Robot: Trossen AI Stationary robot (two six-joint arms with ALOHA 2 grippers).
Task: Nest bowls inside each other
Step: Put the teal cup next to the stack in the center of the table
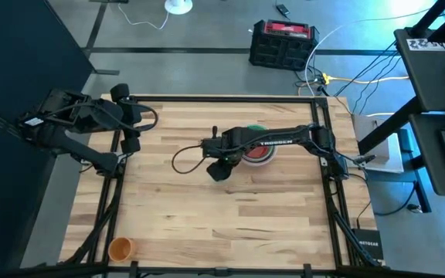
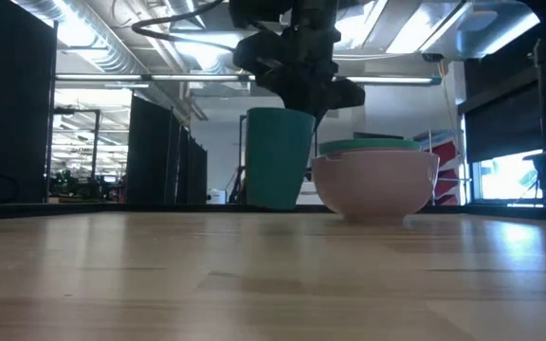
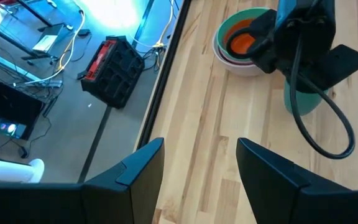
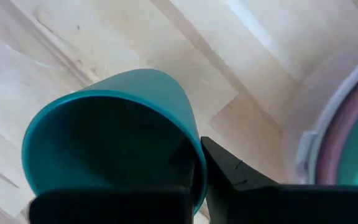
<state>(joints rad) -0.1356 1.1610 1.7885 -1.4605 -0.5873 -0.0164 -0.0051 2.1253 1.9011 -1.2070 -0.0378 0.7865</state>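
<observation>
The bowls point(image 2: 375, 180) sit nested at mid-frame of the counter point(image 1: 230, 208), red innermost. Just left of them the right gripper point(image 4: 197, 168) pinches a teal cup's point(image 2: 278, 156) rim. Left gripper point(image 3: 201, 168) waits partly open at upper left. Nesting looks done; next, set the cup down

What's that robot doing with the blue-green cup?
The right arm's tool is shut on the rim of a teal cup, which hangs a little above the wooden table just beside a stack of bowls. That stack already has a pink bowl on the outside, a green one inside it, and a red one in the middle. The left arm waits at the table's left edge with its tool open. A small orange cup sits alone at a near corner.
</observation>
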